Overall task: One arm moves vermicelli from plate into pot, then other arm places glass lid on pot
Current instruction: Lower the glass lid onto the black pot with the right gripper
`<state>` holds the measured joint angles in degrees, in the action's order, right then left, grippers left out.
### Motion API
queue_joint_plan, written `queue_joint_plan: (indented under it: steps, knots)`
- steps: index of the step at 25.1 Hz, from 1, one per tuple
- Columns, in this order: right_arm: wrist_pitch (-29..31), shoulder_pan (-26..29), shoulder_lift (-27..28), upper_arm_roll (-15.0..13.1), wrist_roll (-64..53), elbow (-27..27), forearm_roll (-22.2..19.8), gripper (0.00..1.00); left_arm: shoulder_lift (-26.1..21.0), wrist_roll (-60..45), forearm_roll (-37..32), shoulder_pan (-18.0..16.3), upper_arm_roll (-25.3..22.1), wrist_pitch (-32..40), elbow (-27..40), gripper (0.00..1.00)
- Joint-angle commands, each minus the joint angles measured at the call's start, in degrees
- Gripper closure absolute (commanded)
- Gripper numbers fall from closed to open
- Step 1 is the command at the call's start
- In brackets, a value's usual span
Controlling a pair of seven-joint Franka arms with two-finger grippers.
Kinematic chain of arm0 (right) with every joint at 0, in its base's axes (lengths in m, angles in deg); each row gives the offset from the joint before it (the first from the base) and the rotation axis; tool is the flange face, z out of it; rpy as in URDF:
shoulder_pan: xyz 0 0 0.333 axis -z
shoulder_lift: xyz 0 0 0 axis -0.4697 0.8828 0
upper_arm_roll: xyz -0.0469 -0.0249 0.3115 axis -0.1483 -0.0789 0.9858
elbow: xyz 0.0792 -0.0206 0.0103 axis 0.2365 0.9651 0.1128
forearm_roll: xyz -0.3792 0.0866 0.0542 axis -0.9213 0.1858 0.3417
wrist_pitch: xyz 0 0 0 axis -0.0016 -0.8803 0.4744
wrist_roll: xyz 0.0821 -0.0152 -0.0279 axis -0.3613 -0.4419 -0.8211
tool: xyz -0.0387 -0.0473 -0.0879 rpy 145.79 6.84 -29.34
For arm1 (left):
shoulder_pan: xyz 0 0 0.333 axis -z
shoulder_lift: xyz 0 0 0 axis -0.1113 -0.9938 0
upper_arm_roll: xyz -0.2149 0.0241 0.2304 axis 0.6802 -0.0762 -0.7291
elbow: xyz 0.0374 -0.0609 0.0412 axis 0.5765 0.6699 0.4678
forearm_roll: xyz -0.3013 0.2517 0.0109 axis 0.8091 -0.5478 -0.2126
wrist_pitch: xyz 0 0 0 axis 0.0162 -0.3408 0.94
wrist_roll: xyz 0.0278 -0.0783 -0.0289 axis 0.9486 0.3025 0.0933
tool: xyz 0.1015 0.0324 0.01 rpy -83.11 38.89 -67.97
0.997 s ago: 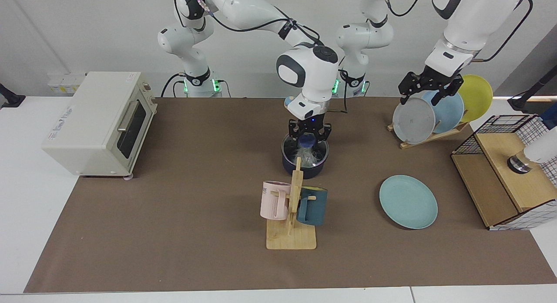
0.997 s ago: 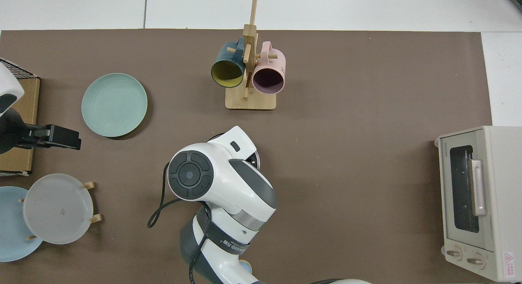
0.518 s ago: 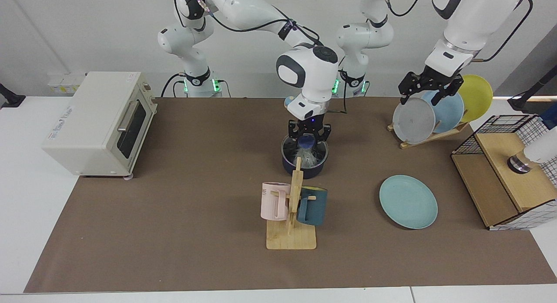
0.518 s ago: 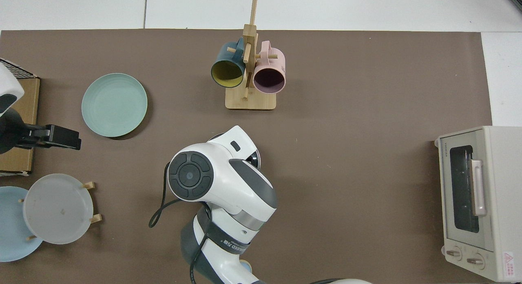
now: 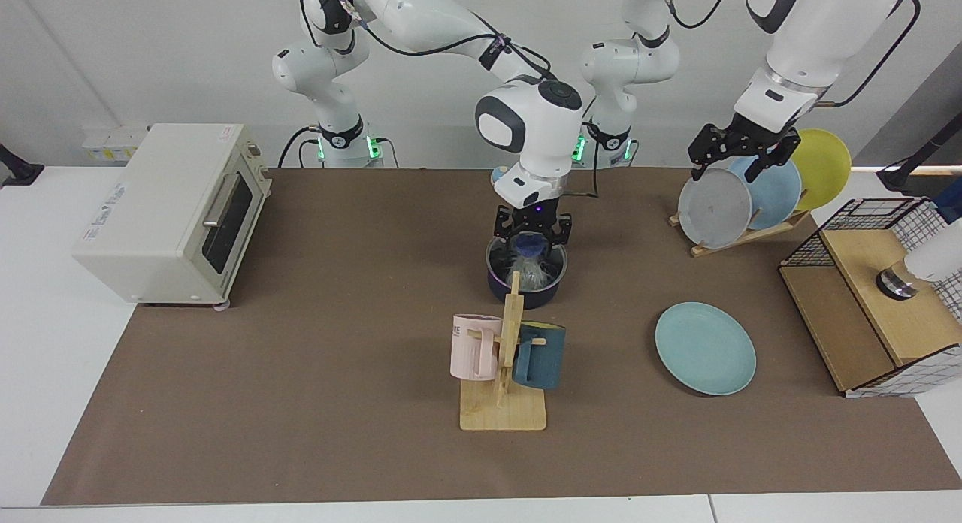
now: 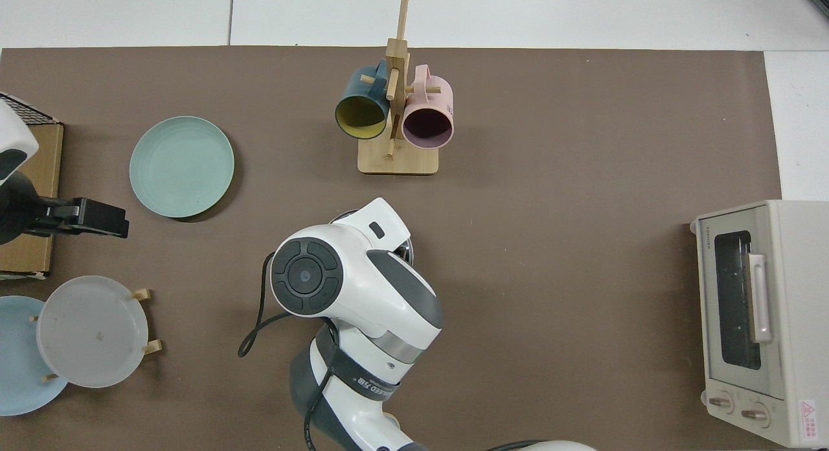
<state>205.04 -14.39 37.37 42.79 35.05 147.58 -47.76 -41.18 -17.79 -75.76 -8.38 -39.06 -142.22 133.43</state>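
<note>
Frame centre: right gripper [image 5: 530,234] straddled blue knob of clear glass lid [image 5: 527,264] on navy pot [image 5: 526,282], fingers apparently spread. Left gripper [image 5: 744,149] waited upper right, spread, empty. Risk: snagged lid lifting off.

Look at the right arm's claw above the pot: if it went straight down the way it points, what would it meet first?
The right claw points straight down, fingers either side of the glass lid's blue knob. It would likely meet the knob or the lid's glass, on the pot.
</note>
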Motion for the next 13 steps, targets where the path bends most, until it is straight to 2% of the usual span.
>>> queue_joint_plan:
  steps: [1,6,9,13]
  knots:
    - [0.3,0.9,-1.5,0.3,1.6,0.4,-0.6,0.0,-0.8,-0.6,0.2,0.1,-0.1,1.1,-1.4,0.0]
    - [-4.8,3.0,-5.7,0.2,0.4,-0.3,-0.6,0.0,-0.9,-0.6,0.2,0.0,-0.1,1.1,-1.4,0.0]
    - [-7.8,6.3,-9.6,0.5,-2.7,-0.1,-0.4,0.0,-0.8,-0.6,0.2,0.0,-0.1,1.1,-1.4,0.0]
    - [-13.8,12.5,-14.9,0.2,-13.2,0.1,4.6,0.0,-0.8,-0.6,0.2,0.0,-0.1,1.1,-1.4,0.0]
